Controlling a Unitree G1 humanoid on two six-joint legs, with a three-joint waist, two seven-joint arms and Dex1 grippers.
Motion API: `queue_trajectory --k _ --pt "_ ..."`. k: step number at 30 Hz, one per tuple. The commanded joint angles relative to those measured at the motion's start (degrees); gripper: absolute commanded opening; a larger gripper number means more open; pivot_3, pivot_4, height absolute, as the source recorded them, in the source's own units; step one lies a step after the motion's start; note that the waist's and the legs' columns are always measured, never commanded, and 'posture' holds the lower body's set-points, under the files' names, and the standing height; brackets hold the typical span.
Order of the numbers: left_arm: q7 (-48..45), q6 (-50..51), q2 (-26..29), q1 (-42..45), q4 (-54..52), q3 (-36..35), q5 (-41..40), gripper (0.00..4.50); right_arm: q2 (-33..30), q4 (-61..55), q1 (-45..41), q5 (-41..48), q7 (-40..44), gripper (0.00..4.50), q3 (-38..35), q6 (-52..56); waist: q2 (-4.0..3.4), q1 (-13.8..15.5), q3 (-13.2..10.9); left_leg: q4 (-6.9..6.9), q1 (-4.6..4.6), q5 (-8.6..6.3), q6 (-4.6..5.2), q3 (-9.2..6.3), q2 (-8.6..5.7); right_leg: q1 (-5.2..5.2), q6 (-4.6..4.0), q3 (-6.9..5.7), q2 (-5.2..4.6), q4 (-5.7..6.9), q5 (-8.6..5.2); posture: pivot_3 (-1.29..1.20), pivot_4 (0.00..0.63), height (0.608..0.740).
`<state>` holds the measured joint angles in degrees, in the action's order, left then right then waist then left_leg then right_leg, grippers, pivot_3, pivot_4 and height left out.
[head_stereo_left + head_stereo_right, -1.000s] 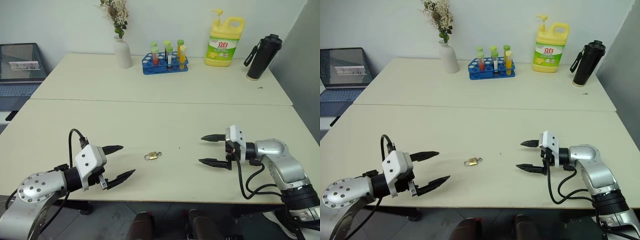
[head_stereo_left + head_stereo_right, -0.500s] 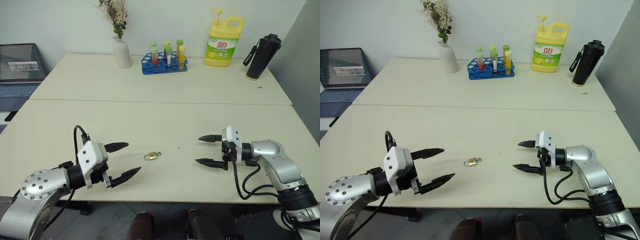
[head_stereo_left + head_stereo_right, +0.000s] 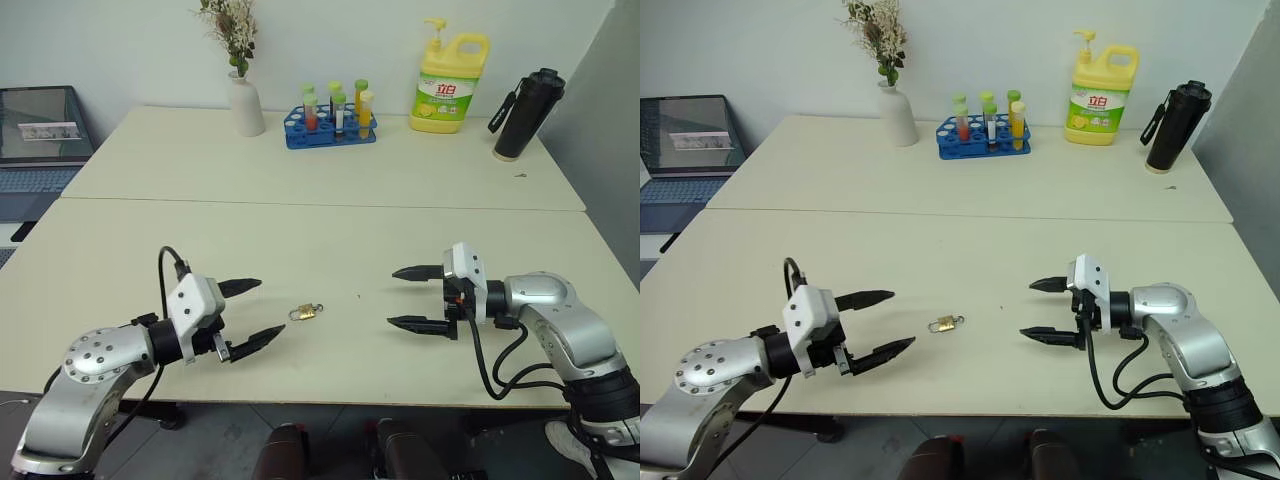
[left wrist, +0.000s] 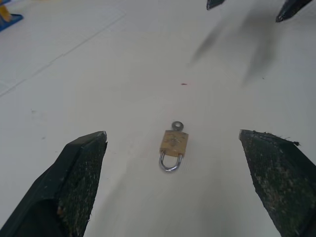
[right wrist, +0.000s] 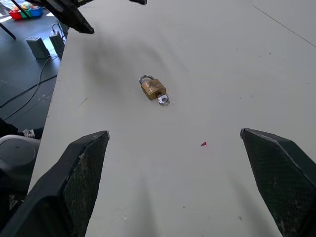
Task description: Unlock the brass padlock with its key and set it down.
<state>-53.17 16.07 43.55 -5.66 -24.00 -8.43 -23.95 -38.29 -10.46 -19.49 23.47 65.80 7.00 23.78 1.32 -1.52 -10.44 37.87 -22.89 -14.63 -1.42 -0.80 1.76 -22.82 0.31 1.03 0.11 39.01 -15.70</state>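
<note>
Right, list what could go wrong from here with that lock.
The brass padlock lies flat on the smooth table, far smaller than the wide-open left gripper, so closing fingers may push it away rather than pinch it.
The key is already at the lock's base and tiny; the right gripper could knock it out or miss its ring head.

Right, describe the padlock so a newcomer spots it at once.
Start at the near table, the one the two hands reach over. The padlock lies flat near its front edge, between the left hand and the right hand. It is the only brass thing there, tiny, with a silver shackle.
</note>
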Motion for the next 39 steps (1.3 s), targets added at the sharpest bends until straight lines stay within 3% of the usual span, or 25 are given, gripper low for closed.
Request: queue_trajectory --k 1,9,23,27,35,39 --pt "0.0 -1.6 0.1 2.9 2.5 3.6 3.7 4.5 -2.3 -5.1 0.4 1.9 -0.7 4.47 -0.9 4.9 0.0 0.1 0.0 0.0 0.0 0.0 0.0 0.0 -0.01 0.0 0.0 0.0 0.0 0.0 0.0 0.0 0.15 0.74" --pt "-0.8 -4.3 -3.4 13.7 14.2 14.7 12.2 4.5 -3.9 -9.3 2.2 -1.0 -4.3 4.47 1.8 8.6 0.0 0.1 0.0 0.02 0.0 0.0 0.0 -0.05 -0.05 0.04 0.03 0.0 0.06 0.01 -0.01 0.0 0.15 0.74" --pt "-4.1 -6.8 -7.4 22.0 25.4 20.6 16.2 4.5 -4.5 -12.9 3.7 0.8 -5.7 4.47 1.0 10.8 0.0 0.0 0.0 0.02 -0.03 0.0 0.0 -0.1 -0.03 0.04 0.05 0.02 0.28 0.02 -0.01 0.0 0.15 0.74" --pt "-5.0 -6.7 -7.2 22.3 25.8 21.2 17.1 3.64 -4.5 -13.2 3.1 1.4 -6.2 4.5 0.9 11.4 0.01 0.0 0.0 0.03 -0.02 0.0 0.0 -0.1 -0.04 0.06 0.06 0.01 0.28 0.02 -0.02 0.0 0.15 0.74" --pt "-5.8 -5.1 -6.2 21.6 25.3 21.9 17.8 0.98 -4.3 -13.2 1.9 1.7 -6.6 4.5 0.9 11.9 0.01 0.0 0.0 0.08 0.1 0.0 0.0 -0.18 -0.04 0.22 0.07 -0.03 0.28 0.02 -0.01 0.0 0.15 0.74" --pt "-4.6 -6.3 -6.6 21.3 25.2 21.3 18.0 0.97 -3.9 -13.0 1.4 1.7 -6.9 4.5 0.8 11.7 0.01 0.0 0.0 0.08 0.11 0.0 0.0 -0.18 -0.02 0.22 0.07 -0.02 0.28 0.02 -0.01 0.0 0.15 0.74"
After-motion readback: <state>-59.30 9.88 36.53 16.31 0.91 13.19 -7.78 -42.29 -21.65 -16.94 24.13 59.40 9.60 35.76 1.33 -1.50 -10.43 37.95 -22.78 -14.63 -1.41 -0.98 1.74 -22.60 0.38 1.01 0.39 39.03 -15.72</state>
